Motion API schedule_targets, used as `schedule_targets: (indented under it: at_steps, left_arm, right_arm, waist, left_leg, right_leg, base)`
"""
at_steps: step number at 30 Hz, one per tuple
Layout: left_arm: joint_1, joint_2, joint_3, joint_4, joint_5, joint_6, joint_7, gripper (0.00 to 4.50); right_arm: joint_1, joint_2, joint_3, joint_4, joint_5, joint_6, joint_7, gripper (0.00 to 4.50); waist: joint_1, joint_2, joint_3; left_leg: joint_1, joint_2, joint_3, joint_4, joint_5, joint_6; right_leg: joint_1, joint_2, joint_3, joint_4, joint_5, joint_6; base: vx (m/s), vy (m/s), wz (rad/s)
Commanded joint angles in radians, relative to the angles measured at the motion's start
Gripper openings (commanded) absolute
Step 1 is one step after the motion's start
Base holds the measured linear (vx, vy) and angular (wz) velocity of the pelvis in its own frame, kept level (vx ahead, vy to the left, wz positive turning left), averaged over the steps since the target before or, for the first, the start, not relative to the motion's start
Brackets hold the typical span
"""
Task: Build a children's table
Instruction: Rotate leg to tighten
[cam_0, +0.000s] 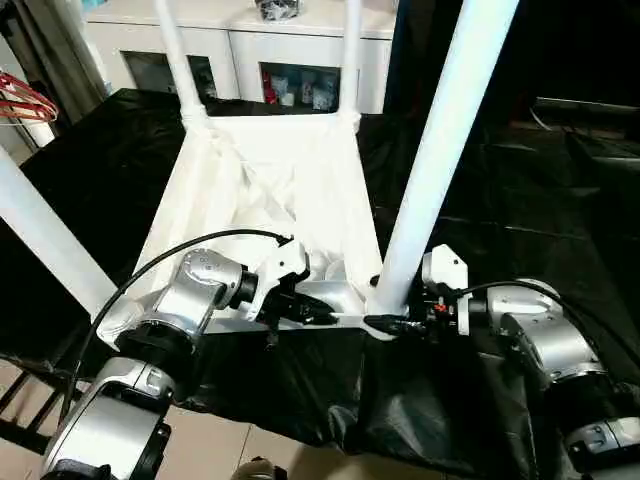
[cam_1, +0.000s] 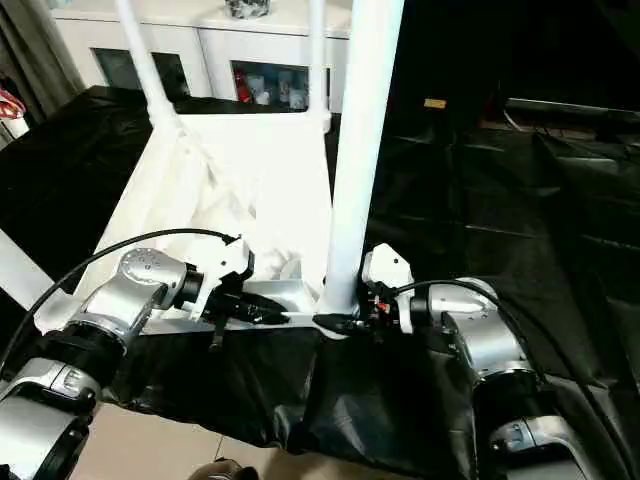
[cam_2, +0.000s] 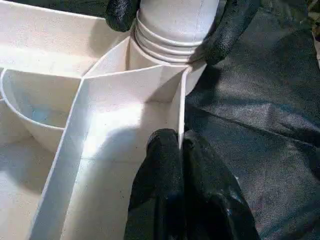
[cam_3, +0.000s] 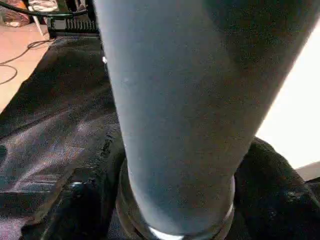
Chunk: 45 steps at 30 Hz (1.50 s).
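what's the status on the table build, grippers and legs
Left gripper shut on tabletop rib. Right gripper around base of near leg at its socket. Four legs upright in the tabletop. Nothing in the way.

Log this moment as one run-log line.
step: seating near-right leg in tabletop corner socket | left claw: shut on tabletop rib | right claw: around leg base | legs upright: four

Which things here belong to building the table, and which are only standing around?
Belongs to the job:
- table top, upside down
- near right leg, in its corner socket
- three other legs, standing upright

Just around:
- white cabinet
- black sheet
- red hoop
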Motion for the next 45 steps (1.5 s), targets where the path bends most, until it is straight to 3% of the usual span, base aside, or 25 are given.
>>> schedule_targets:
  at_steps: [1,8,11,12,17,21,22,24,26,31,37,45]
  left_arm:
    - [-0.026,-0.019,0.027,-0.035,-0.048,-0.02,0.032,0.0]
    - [-0.045,-0.068,0.057,-0.004,-0.025,-0.027,0.19,0.0]
    - [-0.062,-0.104,0.07,0.018,-0.004,-0.018,0.299,0.0]
    - [-0.069,-0.121,0.071,0.027,0.01,-0.013,0.355,0.0]
    - [-0.076,-0.162,0.063,0.038,0.039,-0.013,0.469,0.0]
    - [-0.058,-0.214,0.054,0.021,0.043,-0.016,0.523,0.0]
    - [-0.051,-0.226,0.047,0.015,0.044,-0.015,0.526,0.0]
    - [-0.05,-0.228,0.046,0.016,0.043,-0.015,0.526,0.0]
    - [-0.049,-0.226,0.048,0.017,0.04,-0.016,0.521,0.0]
    - [-0.05,-0.199,0.05,0.016,0.032,-0.029,0.489,0.0]
    - [-0.033,-0.132,0.038,-0.015,-0.002,-0.047,0.327,0.0]
    - [-0.024,-0.046,0.013,-0.042,-0.031,-0.049,0.113,0.0]
  right_arm:
    - [0.02,0.03,0.057,-0.01,-0.009,0.006,0.02,2.83]
    - [-0.018,0.096,0.008,0.088,-0.059,-0.003,-0.203,2.64]
    - [-0.044,0.143,-0.025,0.141,-0.087,-0.008,-0.361,2.64]
    - [-0.052,0.166,-0.035,0.158,-0.096,-0.001,-0.426,2.63]
    - [-0.074,0.226,-0.057,0.205,-0.122,0.041,-0.596,2.63]
    - [-0.077,0.276,-0.039,0.229,-0.181,0.024,-0.733,2.63]
    - [-0.077,0.289,-0.03,0.23,-0.192,0.012,-0.751,2.63]
    - [-0.077,0.292,-0.036,0.229,-0.184,0.002,-0.741,2.63]
    - [-0.082,0.292,-0.055,0.226,-0.157,0.001,-0.717,3.19]
    - [-0.091,0.255,-0.051,0.21,-0.147,-0.01,-0.654,3.61]
    - [-0.05,0.159,0.004,0.12,-0.095,-0.024,-0.378,3.61]
    - [0.008,0.037,0.067,0.008,-0.024,0.009,-0.043,3.61]
  waist:
    - [-0.004,-0.016,-0.073]
    - [-0.009,-0.014,-0.069]
    - [-0.028,-0.016,-0.068]
    - [-0.035,-0.01,-0.068]
    - [-0.046,-0.013,-0.07]
    - [-0.049,-0.01,-0.071]
    - [-0.048,-0.005,-0.071]
    - [-0.049,-0.007,-0.071]
    - [-0.049,-0.01,-0.071]
    - [-0.049,-0.01,-0.071]
    - [-0.041,-0.012,-0.072]
    - [-0.028,-0.012,-0.07]
  left_leg:
    - [0.021,0.055,-0.022,-0.065,-0.151,0.098]
    - [0.022,0.053,-0.024,-0.071,-0.191,0.059]
    - [0.02,0.05,-0.026,-0.074,-0.21,0.042]
    - [0.023,0.048,-0.027,-0.074,-0.216,0.035]
    - [0.019,0.044,-0.026,-0.071,-0.188,0.049]
    - [0.019,0.044,-0.026,-0.071,-0.18,0.052]
    - [0.02,0.045,-0.026,-0.072,-0.189,0.052]
    - [0.02,0.044,-0.025,-0.072,-0.197,0.055]
    - [0.02,0.044,-0.025,-0.072,-0.201,0.059]
    - [0.02,0.045,-0.025,-0.072,-0.202,0.064]
    - [0.016,0.049,-0.022,-0.065,-0.168,0.107]
    - [0.019,0.054,-0.022,-0.068,-0.185,0.107]
  right_leg:
    - [0.047,-0.066,0.042,-0.058,-0.15,-0.26]
    - [0.046,-0.067,0.041,-0.067,-0.221,-0.241]
    - [0.048,-0.066,0.041,-0.071,-0.248,-0.229]
    - [0.046,-0.066,0.041,-0.073,-0.254,-0.228]
    - [0.05,-0.064,0.041,-0.072,-0.221,-0.227]
    - [0.048,-0.063,0.04,-0.07,-0.2,-0.228]
    - [0.048,-0.063,0.041,-0.072,-0.201,-0.226]
    - [0.048,-0.061,0.041,-0.072,-0.199,-0.225]
    - [0.05,-0.062,0.041,-0.073,-0.2,-0.224]
    - [0.05,-0.062,0.041,-0.072,-0.198,-0.226]
    - [0.054,-0.063,0.04,-0.063,-0.14,-0.247]
    - [0.05,-0.062,0.041,-0.063,-0.169,-0.252]
  base:
    - [0.0,0.0,0.0]
    - [0.0,0.0,0.0]
    - [0.0,0.0,0.0]
    - [0.0,0.0,0.0]
    - [0.0,0.0,0.0]
    - [0.0,0.0,0.0]
    - [0.0,0.0,0.0]
    - [0.0,0.0,0.0]
    - [0.0,0.0,0.0]
    - [0.0,0.0,0.0]
    - [0.0,0.0,0.0]
    - [0.0,0.0,0.0]
